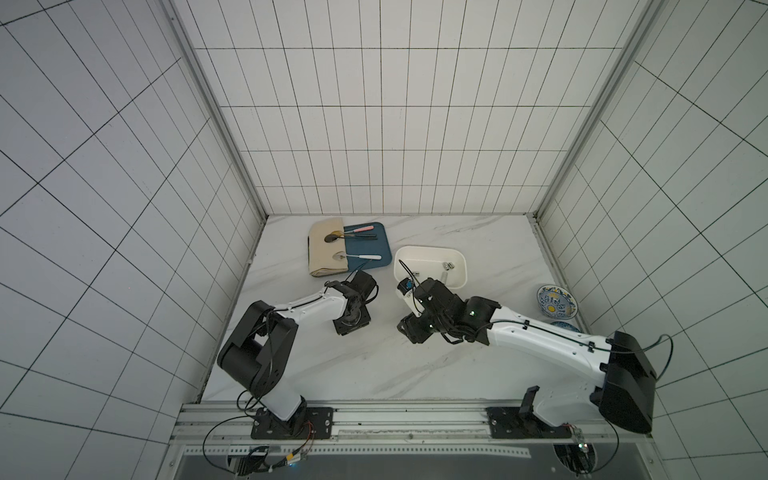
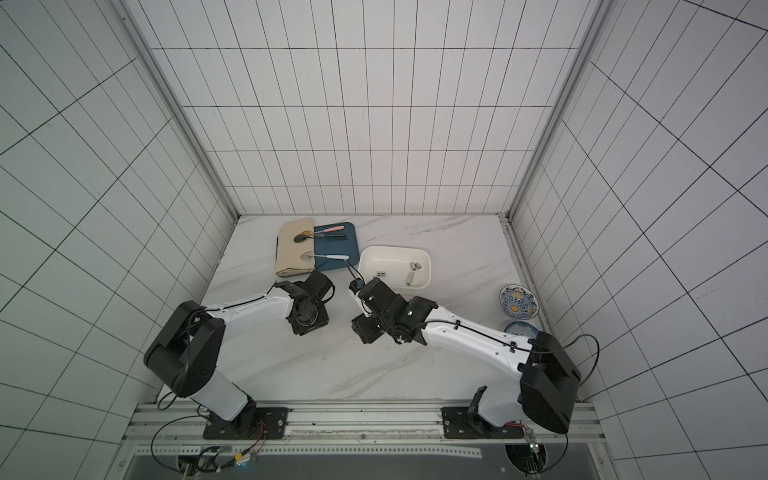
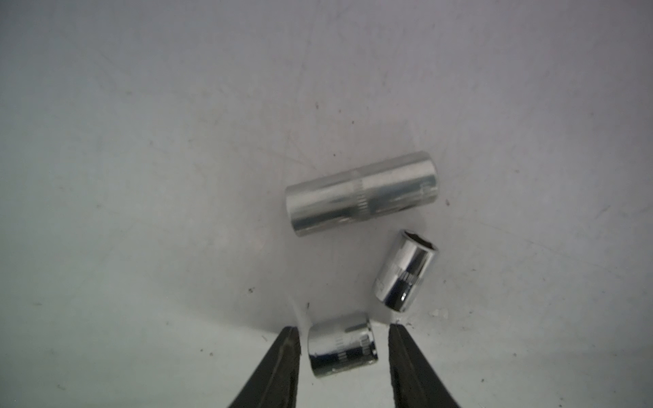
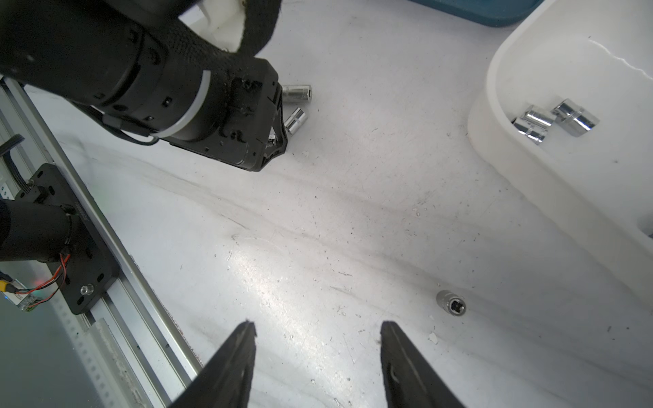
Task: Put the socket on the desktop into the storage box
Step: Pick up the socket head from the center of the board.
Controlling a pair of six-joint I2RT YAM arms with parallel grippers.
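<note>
Socket [image 3: 342,348] on its side on the tabletop [image 3: 176,176], between the left gripper's [image 3: 343,328] parted fingers, narrow gaps either side.
Both top views hide it under the left arm [image 1: 316,301]; the right wrist view shows the right gripper [image 4: 318,323], fingers apart and empty, near the storage box [image 4: 498,88].

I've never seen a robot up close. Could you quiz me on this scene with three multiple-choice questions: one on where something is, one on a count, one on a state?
1. Where is the short socket between the left fingers?
A in the box
B on the table
C on the tray

2. How many sockets does the left wrist view show?
A one
B three
C five

3. The right fingers are:
A open, empty
B shut on a socket
C shut on a spoon

Answers:
1. B: it lies on the table, with a gap to each finger.
2. B: long socket, short socket, second short socket.
3. A: only bare table shows between them.
</note>
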